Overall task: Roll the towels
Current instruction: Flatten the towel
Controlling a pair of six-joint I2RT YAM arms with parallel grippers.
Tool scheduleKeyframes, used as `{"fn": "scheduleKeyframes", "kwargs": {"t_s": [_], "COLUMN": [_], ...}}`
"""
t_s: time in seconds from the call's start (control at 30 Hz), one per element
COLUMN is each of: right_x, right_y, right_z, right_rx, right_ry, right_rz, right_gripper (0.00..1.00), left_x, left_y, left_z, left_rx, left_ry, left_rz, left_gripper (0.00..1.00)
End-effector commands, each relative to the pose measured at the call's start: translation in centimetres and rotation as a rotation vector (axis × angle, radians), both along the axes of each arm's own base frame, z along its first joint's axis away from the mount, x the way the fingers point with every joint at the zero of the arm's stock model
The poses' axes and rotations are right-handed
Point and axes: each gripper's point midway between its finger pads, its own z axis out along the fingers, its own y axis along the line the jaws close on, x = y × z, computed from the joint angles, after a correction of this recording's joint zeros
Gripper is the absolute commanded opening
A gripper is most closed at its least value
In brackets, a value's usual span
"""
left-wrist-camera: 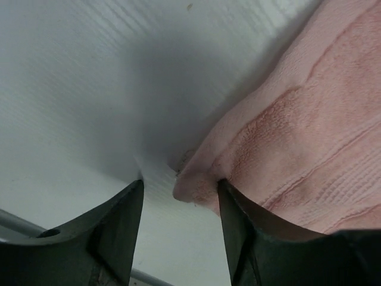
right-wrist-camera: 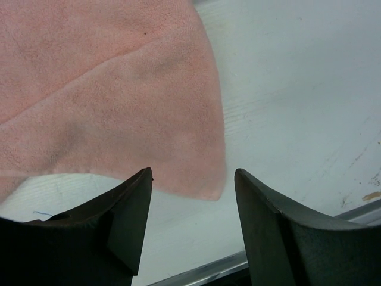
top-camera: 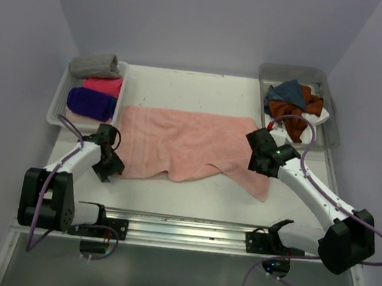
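A salmon towel (top-camera: 184, 142) lies spread flat across the middle of the table (top-camera: 183, 88), its long sides running left to right. Its near edge is wavy, and its near right corner is drawn out toward the near edge of the table. The left gripper (left-wrist-camera: 180, 182) is low over the towel's near left corner. Its jaws are apart and hold nothing, and in the wrist view that rounded corner lies on the table just beyond the fingertips, nearer the right one. From above the fingers cannot be seen under the wrist. The right gripper (right-wrist-camera: 193, 171) sits at the near right corner, also spread wide and empty, with the corner's tip resting just past the gap. Whether either finger touches the cloth cannot be told. In the far left corner a tray (top-camera: 57, 116) holds four rolls in a row: grey (top-camera: 95, 65) farthest, then hot pink (top-camera: 104, 85), then purple (top-camera: 90, 103), pale pink nearest. In the far right corner a second tray (top-camera: 331, 129) holds a loose heap of teal (top-camera: 287, 91), rust (top-camera: 298, 116) and white (top-camera: 319, 117) cloth. The layers overlap, so their count is unclear, and a cable loop crosses in front of them. A metal rail (top-camera: 183, 225) runs along the near edge.
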Motion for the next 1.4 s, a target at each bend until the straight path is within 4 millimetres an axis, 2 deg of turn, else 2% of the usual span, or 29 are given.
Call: {"fn": "scheduleKeyframes", "kwargs": {"t_s": [0.0,0.03,0.1,0.13,0.17,0.3,0.33,0.4,0.43,0.5,0.6,0.7,0.8,1.0,1.17,1.3,1.37], "right_x": [0.4,0.3,-0.1,-0.4,-0.8,-3.1,-4.3,-5.8,-6.0,-6.5,-6.3,-6.8,-6.8,-6.5,-6.9,-6.9,-6.9], "right_y": [0.0,0.0,0.5,0.7,0.9,2.9,3.3,3.1,3.1,2.3,0.0,-1.1,-0.9,-1.1,-0.4,-0.3,-0.8], "right_z": [2.0,2.1,2.4,2.1,1.9,0.0,-1.4,-3.1,-3.1,-3.7,-3.6,-5.5,-7.2,-8.3,-9.7,-11.0,-11.3], "right_rx": [0.037,0.043,0.08,0.098,0.117,0.276,0.321,0.356,0.4,0.404,0.385,0.385,0.43,0.457,0.496,0.5,0.475], "right_ry": [-0.062,-0.064,-0.063,-0.051,-0.04,0.021,0.056,0.083,0.052,0.029,-0.049,-0.01,0.026,0.007,0.033,0.04,0.033], "right_rz": [-0.036,-0.036,-0.023,-0.023,-0.024,-0.037,-0.083,-0.153,-0.223,-0.285,-0.398,-0.482,-0.532,-0.567,-0.574,-0.584,-0.592], "right_gripper": [0.62,0.62,0.62,0.62,0.62,0.62,0.62,0.62,0.61,0.61,0.62,0.63,0.62,0.6,0.58,0.53,0.44], "left_x": [2.0,2.5,3.1,3.8,4.2,6.1,6.5,7.1,7.5,7.6,7.6,7.6,7.9,8.3,8.6,8.7,8.6], "left_y": [-1.0,-0.8,-0.2,0.1,1.3,3.8,4.4,4.3,4.3,4.4,4.7,4.7,4.6,4.6,4.6,4.6,4.7], "left_z": [-0.6,-0.3,0.3,1.4,2.4,6.6,7.6,8.8,9.2,9.1,8.7,8.5,8.2,8.4,8.5,8.6,8.7], "left_rx": [-0.037,-0.024,0.008,0.029,0.086,0.178,0.192,0.187,0.186,0.179,0.173,0.172,0.164,0.165,0.163,0.162,0.166], "left_ry": [-0.07,-0.081,-0.09,-0.104,-0.127,-0.25,-0.283,-0.335,-0.351,-0.343,-0.334,-0.338,-0.332,-0.327,-0.328,-0.331,-0.33], "left_rz": [0.003,0.001,0.002,0.004,0.022,0.078,0.1,0.1,0.102,0.109,0.124,0.122,0.106,0.097,0.096,0.096,0.096], "left_gripper": [0.53,0.41,0.24,0.0,0.0,0.0,0.0,0.0,0.0,0.0,0.0,0.0,0.0,0.0,0.0,0.0,0.0]}}
